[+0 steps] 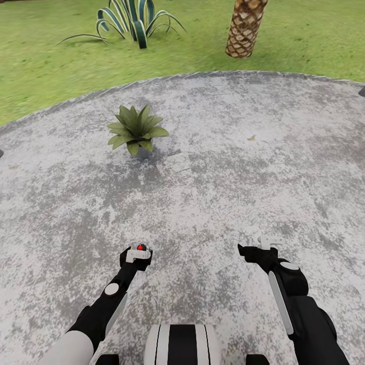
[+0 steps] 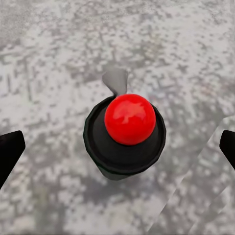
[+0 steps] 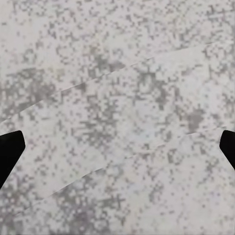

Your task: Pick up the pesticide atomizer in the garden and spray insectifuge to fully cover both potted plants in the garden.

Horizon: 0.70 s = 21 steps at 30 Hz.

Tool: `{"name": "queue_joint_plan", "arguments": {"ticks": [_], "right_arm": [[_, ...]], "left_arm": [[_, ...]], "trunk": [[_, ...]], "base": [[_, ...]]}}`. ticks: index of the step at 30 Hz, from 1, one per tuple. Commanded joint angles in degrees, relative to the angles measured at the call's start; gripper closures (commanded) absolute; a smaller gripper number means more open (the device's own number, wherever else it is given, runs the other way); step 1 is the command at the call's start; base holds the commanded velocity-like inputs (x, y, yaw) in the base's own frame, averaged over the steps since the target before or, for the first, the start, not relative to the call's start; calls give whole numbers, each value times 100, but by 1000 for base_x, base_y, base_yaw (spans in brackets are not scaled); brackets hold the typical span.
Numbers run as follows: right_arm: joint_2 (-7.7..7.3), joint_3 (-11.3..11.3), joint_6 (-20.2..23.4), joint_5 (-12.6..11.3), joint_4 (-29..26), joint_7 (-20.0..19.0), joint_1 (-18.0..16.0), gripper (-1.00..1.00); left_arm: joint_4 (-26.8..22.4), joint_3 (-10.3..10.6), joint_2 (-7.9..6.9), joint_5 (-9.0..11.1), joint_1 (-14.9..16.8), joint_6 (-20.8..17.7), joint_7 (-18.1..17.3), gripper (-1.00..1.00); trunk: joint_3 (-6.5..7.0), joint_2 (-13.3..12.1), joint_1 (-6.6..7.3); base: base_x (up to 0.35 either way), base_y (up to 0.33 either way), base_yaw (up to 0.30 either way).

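Observation:
The pesticide atomizer [image 2: 128, 134] appears end-on in the left wrist view: a red ball on a round black cap with a grey nozzle, the mottled paving behind it. My left gripper [image 1: 138, 252] hangs right over it, open, with its black fingertips [image 2: 10, 149] wide apart on either side and not touching the cap. In the head view the atomizer's red top [image 1: 141, 247] peeks out at that gripper. One potted plant [image 1: 136, 131], a low rosette of broad green leaves, stands on the patio ahead and slightly left. My right gripper [image 1: 259, 242] is open over bare paving.
The grey mottled patio [image 1: 228, 167] of the garden spreads all around, curving into green lawn [image 1: 45, 76] beyond. A striped long-leaved agave [image 1: 133, 20] and a scaly palm trunk [image 1: 246, 28] stand on the grass at the back. My base [image 1: 182, 344] sits at the near edge.

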State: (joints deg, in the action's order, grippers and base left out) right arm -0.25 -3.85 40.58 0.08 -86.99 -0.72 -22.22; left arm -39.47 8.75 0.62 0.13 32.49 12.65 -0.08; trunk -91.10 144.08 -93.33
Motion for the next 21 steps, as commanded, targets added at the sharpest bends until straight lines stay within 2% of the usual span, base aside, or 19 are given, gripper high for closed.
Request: {"name": "queue_joint_plan", "arguments": {"ticks": [1, 21], "right_arm": [[-1, -2, 29, 1, -8, -8, -2, -100], [-1, -2, 29, 1, -9, -15, -2, -100]], "left_arm": [[4, 4, 0, 0, 3, 18, -1, -100], [7, 5, 1, 1, 3, 18, -1, -100]], "trunk": [[-4, 1, 1], [-52, 1, 1]], "base": [[0, 0, 2], [0, 0, 0]]}}
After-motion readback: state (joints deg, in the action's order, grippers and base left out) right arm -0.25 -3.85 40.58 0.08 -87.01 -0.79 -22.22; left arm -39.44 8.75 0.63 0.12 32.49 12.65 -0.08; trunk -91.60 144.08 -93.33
